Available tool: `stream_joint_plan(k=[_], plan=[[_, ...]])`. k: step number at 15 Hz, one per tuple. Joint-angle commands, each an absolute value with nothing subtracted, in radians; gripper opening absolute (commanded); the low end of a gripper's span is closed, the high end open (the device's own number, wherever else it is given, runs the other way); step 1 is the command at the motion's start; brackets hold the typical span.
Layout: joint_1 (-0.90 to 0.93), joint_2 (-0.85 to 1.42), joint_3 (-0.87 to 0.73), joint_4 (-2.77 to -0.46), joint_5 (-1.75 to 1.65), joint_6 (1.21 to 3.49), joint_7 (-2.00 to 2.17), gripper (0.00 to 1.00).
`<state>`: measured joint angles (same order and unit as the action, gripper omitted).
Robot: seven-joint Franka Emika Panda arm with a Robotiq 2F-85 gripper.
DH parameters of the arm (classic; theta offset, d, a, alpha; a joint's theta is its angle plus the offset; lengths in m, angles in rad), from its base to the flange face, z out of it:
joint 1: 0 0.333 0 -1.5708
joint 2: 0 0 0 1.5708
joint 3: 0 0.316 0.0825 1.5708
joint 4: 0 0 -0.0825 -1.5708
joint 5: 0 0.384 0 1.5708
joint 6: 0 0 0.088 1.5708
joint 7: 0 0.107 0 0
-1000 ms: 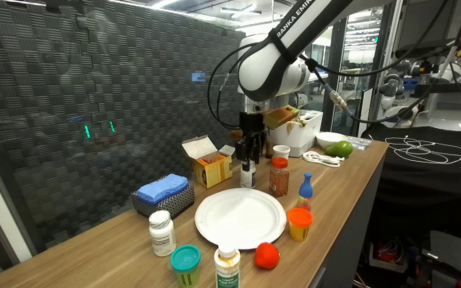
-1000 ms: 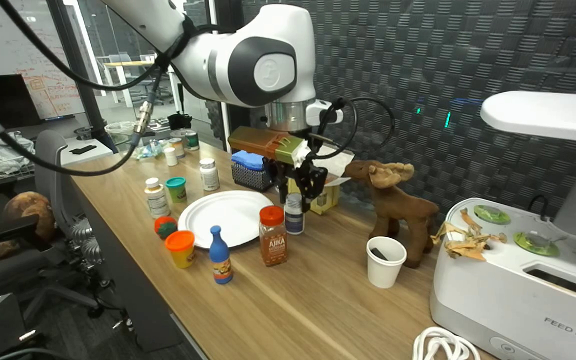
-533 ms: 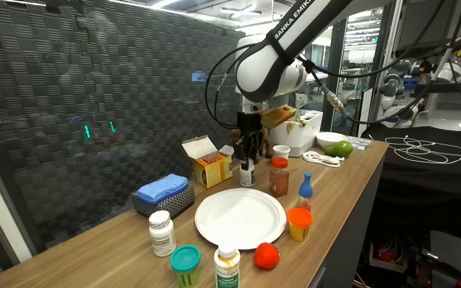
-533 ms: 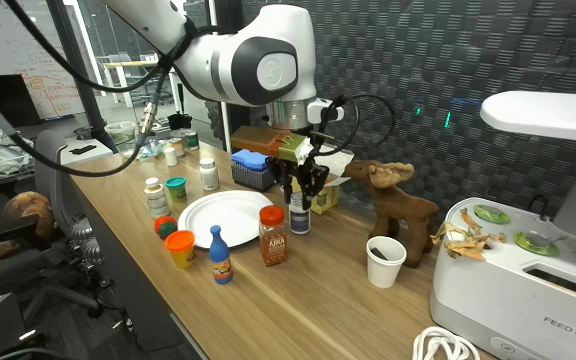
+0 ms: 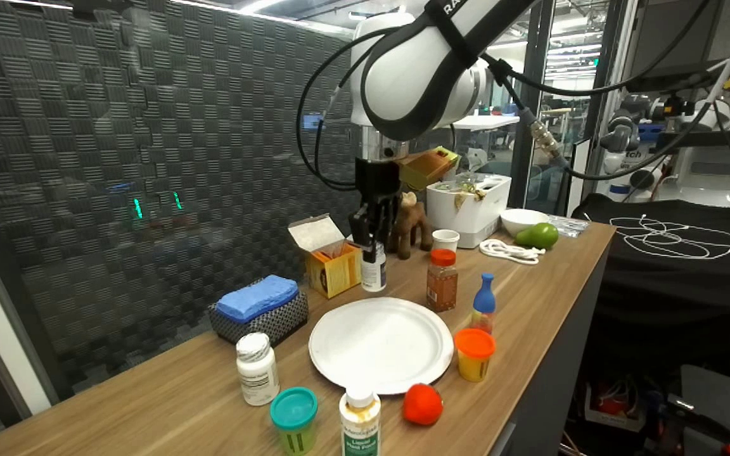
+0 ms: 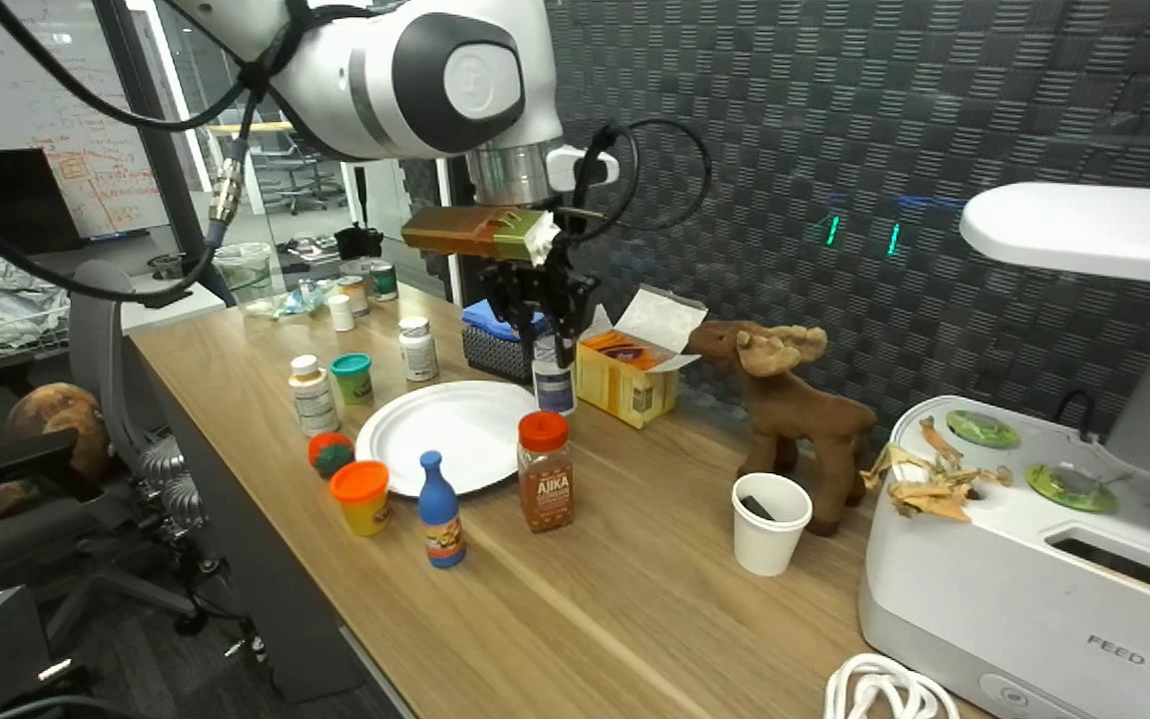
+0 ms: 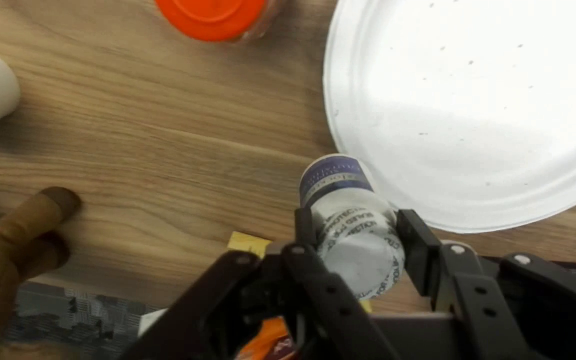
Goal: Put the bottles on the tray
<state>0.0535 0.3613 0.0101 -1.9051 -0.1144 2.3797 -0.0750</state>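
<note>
Bottles (image 6: 314,399) for the tray (image 5: 381,345): early stage, you would judge. Your gripper (image 7: 355,220) pinches a purple-labelled bottle (image 5: 374,277) by its wrapped cap, roughly upright, just beside the tray's far rim. You cannot tell whether its base is off the tabletop (image 5: 149,411).

Risks, left to right in an exterior view. The yellow carton (image 5: 339,272), immediately left of the bottle: drifting that way could snag its flaps. Tray rim: carry low and the base may catch, tipping the bottle, since you grip only its top; slick wrap could add slip. The red-capped jar (image 5: 442,285), right: a wide swing might topple it.

Counts, left to right: one white bottle (image 5: 256,373), one teal-lidded jar (image 5: 293,418), one yellow carton, one plant-food bottle (image 5: 360,421), your one pinched bottle, one tray, one red round thing (image 5: 422,405), one red-capped jar, one orange-lidded tub (image 5: 474,358), one blue bottle (image 5: 484,304). Task pieces: seven, six standing, one gripped. In an exterior view, further containers (image 6: 341,316) are too small to sort.
</note>
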Motion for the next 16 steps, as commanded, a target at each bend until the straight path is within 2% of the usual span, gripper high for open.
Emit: stream_joint_plan(k=[1, 7, 16], plan=[[0.078, 0.308, 0.035, -1.978, -0.119, 2.373, -0.055, 0.20], [0.081, 0.360, 0.066, -2.004, -0.109, 2.384, -0.083, 0.20], [0.082, 0.352, 0.077, -2.037, -0.106, 2.535, -0.094, 0.20]])
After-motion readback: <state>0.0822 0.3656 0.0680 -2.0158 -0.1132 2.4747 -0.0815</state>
